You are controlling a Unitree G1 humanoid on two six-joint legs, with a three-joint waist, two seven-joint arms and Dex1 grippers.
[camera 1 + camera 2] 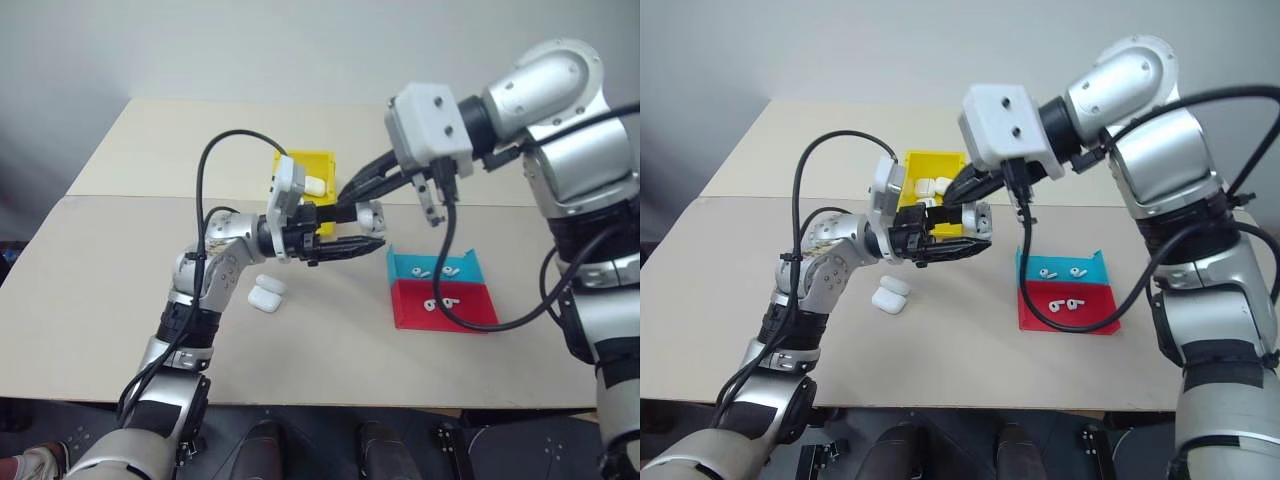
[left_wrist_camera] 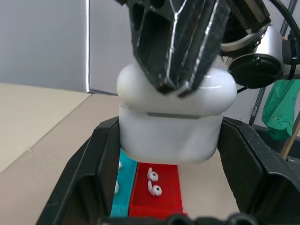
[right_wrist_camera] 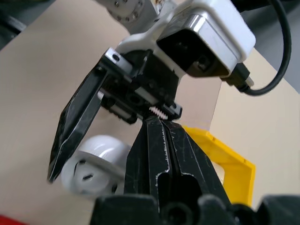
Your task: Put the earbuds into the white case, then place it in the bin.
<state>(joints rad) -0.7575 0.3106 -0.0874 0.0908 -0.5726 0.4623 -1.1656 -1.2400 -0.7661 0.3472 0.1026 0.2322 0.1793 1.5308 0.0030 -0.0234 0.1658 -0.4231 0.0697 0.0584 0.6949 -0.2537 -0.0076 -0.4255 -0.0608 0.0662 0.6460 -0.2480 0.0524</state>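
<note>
Small glossy white plastic earbud case [image 2: 169, 119], rounded pebble shape, lid open: clamped between the left gripper's [image 1: 345, 232] black fingers above mid-table. Right gripper [image 2: 176, 75], fingers pressed together, tips on its lid. Two more cases [image 1: 266, 293] lie on the beige table [image 1: 110, 290] at 7 o'clock of the held one. Yellow plastic bin [image 1: 320, 162], 12 o'clock: white cases inside. Blue tray [image 1: 470, 268] and red tray [image 1: 470, 312], 4 o'clock: two white earbuds [image 1: 1067, 304] each.

Both arms are built of rounded silver-grey shells joined by black segments. A glossy black cable loops along each arm. Near each wrist sits a boxy white camera housing with small dark screw holes. The left claw [image 1: 345, 243] and right claw [image 1: 352, 192] have scuffed, tapering black fingers.
</note>
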